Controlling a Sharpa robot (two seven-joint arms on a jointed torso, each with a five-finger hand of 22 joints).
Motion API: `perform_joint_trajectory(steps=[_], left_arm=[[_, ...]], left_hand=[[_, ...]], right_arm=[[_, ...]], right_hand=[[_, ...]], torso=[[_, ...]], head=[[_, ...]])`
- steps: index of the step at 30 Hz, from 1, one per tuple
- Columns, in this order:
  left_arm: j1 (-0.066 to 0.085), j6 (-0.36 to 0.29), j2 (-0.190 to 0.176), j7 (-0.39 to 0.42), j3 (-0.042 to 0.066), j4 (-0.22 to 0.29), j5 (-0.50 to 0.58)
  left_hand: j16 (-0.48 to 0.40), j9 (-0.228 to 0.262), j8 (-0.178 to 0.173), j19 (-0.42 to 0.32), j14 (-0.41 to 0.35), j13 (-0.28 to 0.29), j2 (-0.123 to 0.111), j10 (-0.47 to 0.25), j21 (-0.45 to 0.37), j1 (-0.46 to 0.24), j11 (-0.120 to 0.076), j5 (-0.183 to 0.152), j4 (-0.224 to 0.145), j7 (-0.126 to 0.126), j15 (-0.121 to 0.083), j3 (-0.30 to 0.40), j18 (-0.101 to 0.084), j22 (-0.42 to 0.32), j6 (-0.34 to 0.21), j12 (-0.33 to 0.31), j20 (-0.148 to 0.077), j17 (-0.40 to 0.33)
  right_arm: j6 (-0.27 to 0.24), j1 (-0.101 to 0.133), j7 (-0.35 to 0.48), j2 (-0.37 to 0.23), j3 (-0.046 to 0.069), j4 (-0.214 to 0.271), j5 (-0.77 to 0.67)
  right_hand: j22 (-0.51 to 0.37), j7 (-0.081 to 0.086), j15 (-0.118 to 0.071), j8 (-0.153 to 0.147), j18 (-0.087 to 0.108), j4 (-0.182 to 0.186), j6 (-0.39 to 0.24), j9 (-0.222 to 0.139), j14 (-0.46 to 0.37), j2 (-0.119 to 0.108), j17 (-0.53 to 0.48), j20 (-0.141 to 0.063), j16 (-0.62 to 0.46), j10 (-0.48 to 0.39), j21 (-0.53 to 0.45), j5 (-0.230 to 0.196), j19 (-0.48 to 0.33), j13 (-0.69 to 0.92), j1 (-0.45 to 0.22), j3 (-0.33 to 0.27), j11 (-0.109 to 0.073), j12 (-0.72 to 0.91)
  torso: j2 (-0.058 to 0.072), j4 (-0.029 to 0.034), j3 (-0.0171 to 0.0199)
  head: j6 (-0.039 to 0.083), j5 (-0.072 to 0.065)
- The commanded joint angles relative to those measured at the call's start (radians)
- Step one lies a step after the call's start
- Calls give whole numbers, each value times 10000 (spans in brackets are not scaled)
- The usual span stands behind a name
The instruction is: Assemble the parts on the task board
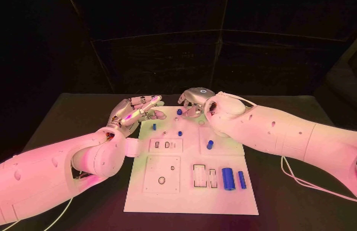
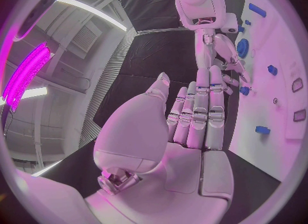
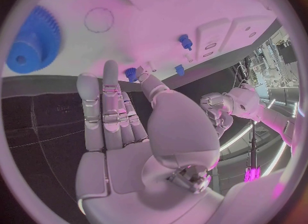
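We have both hands at the far edge of the task board (image 1: 149,200), likely to reach the small blue parts there; the left hand (image 1: 134,111) is flat and empty; the right hand (image 1: 195,103) spreads empty beside a blue gear (image 3: 32,41).

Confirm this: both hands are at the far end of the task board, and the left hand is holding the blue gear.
Not quite. The left hand holds nothing; the left wrist view shows its fingers straight and bare. The blue gear lies on the task board. Both hands, right hand included, are at the far end.

No text, label, number or sign can be read anywhere
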Motion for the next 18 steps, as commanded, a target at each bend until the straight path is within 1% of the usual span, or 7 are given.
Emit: perform_joint_trajectory(steps=[1,6,8,10,13,15,18], left_arm=[[26,186,-46,36,13,39,-50],[35,219,-92,37,12,60,-50],[38,231,-103,35,11,53,-50],[41,242,-108,34,11,39,-49],[42,259,-112,35,10,20,-49],[43,267,-107,33,10,4,-49],[43,284,-79,29,10,-26,-49]], left_hand=[[17,-7,-58,59,41,-12,77,-69,43,1,1,36,-71,-4,-11,-3,39,15,-25,-40,28,17],[12,-7,-62,56,35,-12,76,-71,44,0,3,35,-74,-3,-9,-5,37,16,-27,-45,28,22],[11,-7,-62,55,33,-12,77,-71,44,1,3,36,-75,-4,-9,-5,37,16,-26,-46,28,24],[11,-7,-62,55,33,-12,77,-71,44,1,3,36,-76,-4,-8,-5,37,16,-26,-46,28,25],[10,-7,-62,55,32,-12,78,-70,44,1,3,36,-77,-5,-8,-5,37,16,-25,-46,28,26],[9,-6,-62,54,30,-12,81,-68,45,3,2,36,-79,-8,-8,-4,36,17,-23,-47,28,30],[9,-6,-62,54,30,-12,81,-68,45,3,2,36,-79,-8,-8,-4,36,17,-23,-47,28,30]], right_arm=[[-411,73,-207,-604,13,667,431],[-534,131,-432,-1811,160,1805,1348],[-521,141,-525,-2231,237,2153,1770],[-438,149,-632,-2700,298,2504,2312],[-182,155,-816,-3186,344,2784,2832],[4,158,-954,-3381,360,2847,3015],[242,159,-1126,-3524,373,2817,3121]], right_hand=[[66,-2,91,110,-33,94,431,46,16,9,27,25,-70,196,4,83,40,37,127,-98,-4,180],[918,-91,-28,422,-173,324,1193,154,17,-4,73,-53,-97,1545,555,316,514,359,183,-169,-227,1015],[1224,-225,-111,494,-220,468,1355,169,32,-168,89,-117,-100,2241,757,613,684,615,39,-316,-394,1490],[1989,-371,-239,507,-359,743,1369,141,71,-612,113,-253,-115,2821,1248,1396,1095,1215,-219,-711,-542,2335],[2967,-581,-227,556,-547,1270,1154,92,122,-804,156,-342,-181,2671,1893,2018,1573,4479,-12,-1488,-503,5799],[3523,-450,-106,671,-681,2158,896,64,164,-507,210,-208,-259,2415,2257,2080,1756,8495,211,-2207,-423,9710],[3959,-236,-151,771,-698,2588,714,49,175,-677,250,-174,-309,2520,2504,1944,1894,10048,472,-2572,-391,10983]], torso=[[-40,-72,-1],[-73,-122,-2],[-81,-142,6],[-93,-162,12],[-116,-209,14],[-128,-230,16],[-127,-240,27]], head=[[31,-2],[87,-24],[101,-42],[121,-66],[146,-87],[137,-91],[154,-120]])
